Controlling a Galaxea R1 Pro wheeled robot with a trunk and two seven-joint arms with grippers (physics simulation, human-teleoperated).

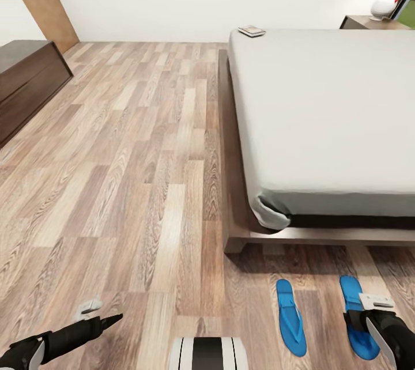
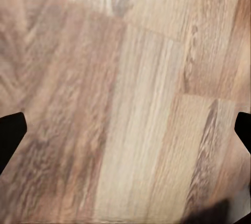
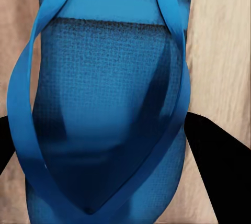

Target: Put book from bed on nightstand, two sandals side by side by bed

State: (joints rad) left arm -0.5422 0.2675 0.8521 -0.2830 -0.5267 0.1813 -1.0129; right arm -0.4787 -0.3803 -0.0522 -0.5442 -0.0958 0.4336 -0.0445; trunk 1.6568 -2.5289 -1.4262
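1. Nearest the head camera, the right tool [image 1: 377, 324] hangs low over the right-hand blue sandal [image 1: 356, 315] on the wood-plank floor [image 1: 132, 174].
2. Up close from the right wrist, that sandal [image 3: 104, 124] lies between the tool's two dark fingers [image 3: 219, 166], which stand apart on either side of it; whether they touch it cannot be told.
3. Beside it to the left lies the other sandal [image 1: 290, 315], a gap of floor between the two.
4. Both sandals run near-to-far, side by side and roughly parallel, just in front of the foot of the bed [image 1: 323, 110].
5. Far off, at the far left corner of the grey mattress, lies the book [image 1: 252, 30], flat; its lettering is too small to read.
6. A dark nightstand [image 1: 369, 22] stands at the far right, carrying a white lamp [image 1: 384, 6].
7. At the near left, the left tool [image 1: 95, 315] hovers over bare floor [image 2: 125, 109], fingers apart and holding nothing.
8. A dark wooden dresser [image 1: 29, 79] stands along the left wall.
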